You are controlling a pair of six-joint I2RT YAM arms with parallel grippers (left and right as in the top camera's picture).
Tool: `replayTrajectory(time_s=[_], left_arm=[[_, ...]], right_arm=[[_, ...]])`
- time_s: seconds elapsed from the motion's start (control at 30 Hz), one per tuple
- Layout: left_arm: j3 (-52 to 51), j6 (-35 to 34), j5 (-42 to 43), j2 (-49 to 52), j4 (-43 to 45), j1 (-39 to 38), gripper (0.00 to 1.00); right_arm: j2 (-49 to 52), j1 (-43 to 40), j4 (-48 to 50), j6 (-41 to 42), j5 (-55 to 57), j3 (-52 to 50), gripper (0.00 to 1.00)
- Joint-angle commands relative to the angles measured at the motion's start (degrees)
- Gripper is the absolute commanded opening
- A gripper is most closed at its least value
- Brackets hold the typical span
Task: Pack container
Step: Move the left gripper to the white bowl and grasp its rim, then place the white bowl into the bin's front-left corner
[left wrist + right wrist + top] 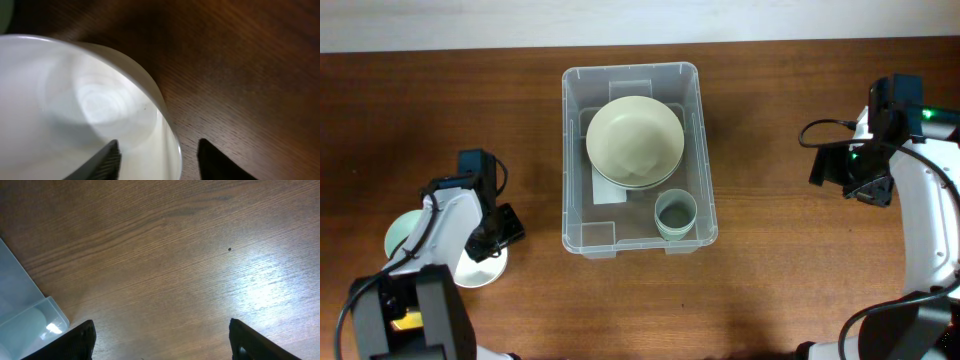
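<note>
The container (704,130) is a large clear tub at the table's middle. It holds stacked pale green bowls (634,140) and a small green cup (675,215). A white bowl (478,268) sits on the table at the left, large in the left wrist view (75,105). My left gripper (492,245) is open and straddles the bowl's rim (159,160), one finger inside and one outside, not pressing it. My right gripper (865,188) is open and empty over bare wood (162,340), right of the container, whose corner (22,312) shows at the left.
A pale green bowl (402,235) lies beside the white bowl at the far left, partly under my left arm. Its edge shows in the left wrist view (4,12). Bare wood surrounds the tub on all sides.
</note>
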Motion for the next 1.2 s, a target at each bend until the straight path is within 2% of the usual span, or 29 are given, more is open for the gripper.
replayTrajectory(time_s=[0.0,0.13,0.3,0.53,0.77,0.87,1.03,1.17], left_arm=[[-0.59,0.24,0.39,1.20,0.11,0.35,0.35],[-0.57,0.24,0.46,1.18,0.13,0.35,0.16],[2.21,0.28,0.66,1.11,-1.11,0.35,0.01],[13.88,0.85,1.64,1.03,-8.28,-1.51,0.01],[30.29,1.75,4.33,-0.63,-18.45,-8.55,0.01],[36.28,1.75,4.31,-2.12,-20.96,-14.29,0.00],[40.76,1.53,3.89,-3.13,-21.49,-25.53,0.01],[40.83,-2.89,-2.08,-2.67,-20.96,-35.89,0.01]], right_arm=[[0.09,0.15,-0.02,0.15,0.35,-0.11,0.81],[0.09,0.15,0.00,0.15,0.35,-0.11,0.81],[0.11,0.15,0.00,0.15,0.35,-0.09,0.81],[0.09,0.15,0.00,0.15,0.76,-0.09,0.81],[0.09,0.15,0.00,0.15,0.76,-0.09,0.81],[0.09,0.15,0.00,0.15,0.76,-0.09,0.80],[0.09,0.15,0.00,0.17,0.74,-0.11,0.81],[0.09,0.15,-0.02,0.17,0.74,-0.09,0.81]])
